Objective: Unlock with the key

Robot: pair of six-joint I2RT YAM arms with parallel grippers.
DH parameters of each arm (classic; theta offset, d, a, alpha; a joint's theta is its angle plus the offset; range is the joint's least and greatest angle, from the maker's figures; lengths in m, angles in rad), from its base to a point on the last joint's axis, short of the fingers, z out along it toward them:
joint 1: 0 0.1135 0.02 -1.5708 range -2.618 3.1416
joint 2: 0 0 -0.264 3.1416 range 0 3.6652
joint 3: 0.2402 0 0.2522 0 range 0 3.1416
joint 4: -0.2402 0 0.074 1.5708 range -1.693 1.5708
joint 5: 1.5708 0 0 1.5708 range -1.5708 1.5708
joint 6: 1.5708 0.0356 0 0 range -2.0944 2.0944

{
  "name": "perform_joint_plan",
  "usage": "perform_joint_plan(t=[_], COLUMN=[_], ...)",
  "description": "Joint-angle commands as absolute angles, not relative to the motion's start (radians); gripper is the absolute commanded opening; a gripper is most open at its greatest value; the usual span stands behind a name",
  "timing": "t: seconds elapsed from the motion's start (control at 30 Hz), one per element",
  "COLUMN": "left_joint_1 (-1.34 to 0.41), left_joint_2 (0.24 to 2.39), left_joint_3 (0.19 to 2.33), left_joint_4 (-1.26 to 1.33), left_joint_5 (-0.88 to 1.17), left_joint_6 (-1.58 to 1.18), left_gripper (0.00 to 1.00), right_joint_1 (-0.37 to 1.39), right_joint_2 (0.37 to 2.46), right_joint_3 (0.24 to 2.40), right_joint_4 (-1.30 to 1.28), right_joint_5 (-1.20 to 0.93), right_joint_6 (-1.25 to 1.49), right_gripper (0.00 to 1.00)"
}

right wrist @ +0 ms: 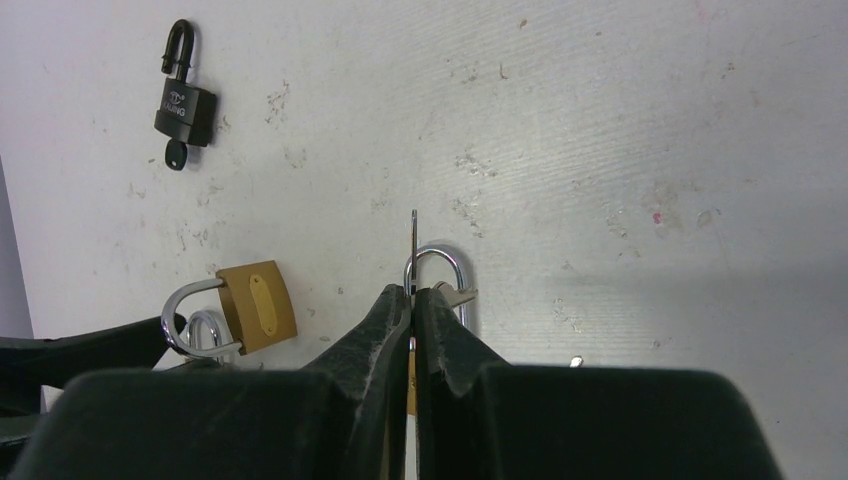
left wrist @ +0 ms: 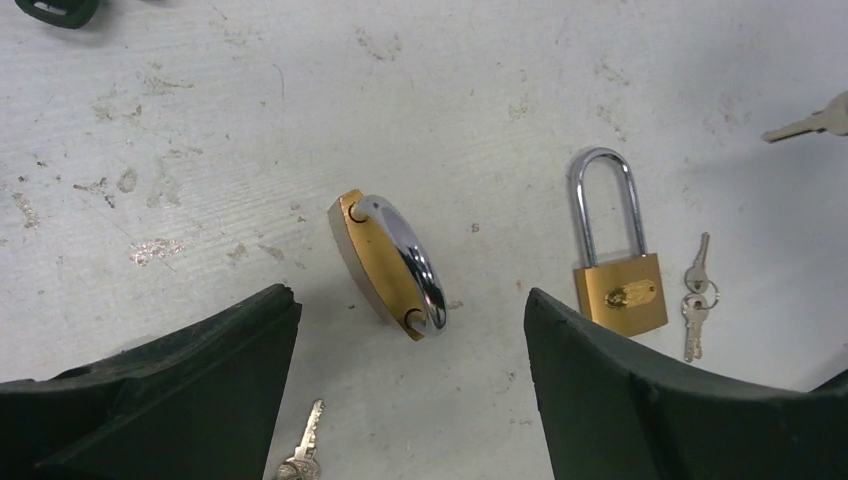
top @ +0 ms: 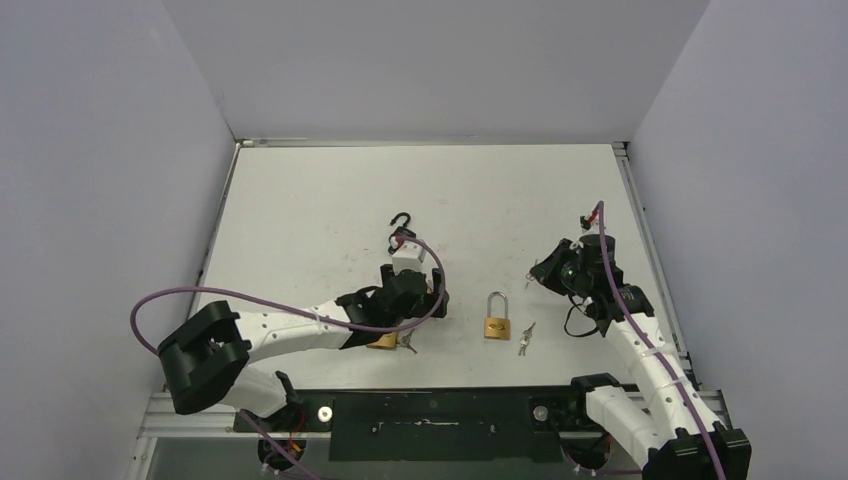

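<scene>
My right gripper [right wrist: 413, 292] is shut on a small silver key [right wrist: 413, 235] whose blade sticks out past the fingertips. It hovers behind and to the right of a brass padlock [right wrist: 447, 268]. That padlock [top: 497, 318] lies flat mid-table, apart from the gripper [top: 543, 271]. My left gripper [left wrist: 410, 345] is open and empty. A second brass padlock [left wrist: 388, 265] stands on its edge just beyond its fingers [left wrist: 205, 365]. This padlock shows at the left gripper [top: 405, 305] in the top view [top: 385, 341].
A pair of keys [top: 525, 338] lies right of the middle padlock. Another pair of keys lies near the left gripper. A black padlock [top: 402, 228] with its key lies farther back. Walls close in the table [top: 300, 200] on three sides.
</scene>
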State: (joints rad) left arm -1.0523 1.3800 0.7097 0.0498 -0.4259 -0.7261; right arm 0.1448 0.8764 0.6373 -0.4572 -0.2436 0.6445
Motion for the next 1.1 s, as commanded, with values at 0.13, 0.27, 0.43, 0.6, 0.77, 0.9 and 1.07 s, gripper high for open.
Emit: perform_joint_plan(t=[0.13,0.27,0.43,0.6,0.77,0.9,1.07], left_joint_1=[-1.094,-1.157,-1.210,-1.216,-1.217,-1.212,-1.166], left_joint_2=[1.547,1.594,1.639,1.700,1.733,1.748,1.680], left_joint_3=[0.736,0.733,0.710,0.718,0.731,0.737,0.727], left_joint_4=[0.188,0.221,0.295,0.293,0.236,0.238,0.315], left_joint_5=[-0.537,-0.659,-0.819,-0.867,-0.887,-0.887,-0.785], left_joint_6=[-0.761,-0.779,-0.755,-0.788,-0.838,-0.846,-0.745], left_gripper=[0.79,0.72,0.65,0.53,0.48,0.29,0.00], right_joint_1=[0.155,0.158,0.159,0.161,0.161,0.161,0.161], right_joint_2=[0.883,0.886,0.889,0.898,0.901,0.903,0.892], right_joint_3=[0.626,0.630,0.639,0.658,0.673,0.678,0.687], right_joint_4=[-0.403,-0.404,-0.417,-0.434,-0.440,-0.443,-0.419], right_joint_5=[-0.238,-0.237,-0.230,-0.224,-0.221,-0.232,-0.287], right_joint_6=[0.660,0.659,0.654,0.637,0.632,0.627,0.566], right_gripper=[0.00,0.00,0.00,0.00,0.00,0.00,0.00])
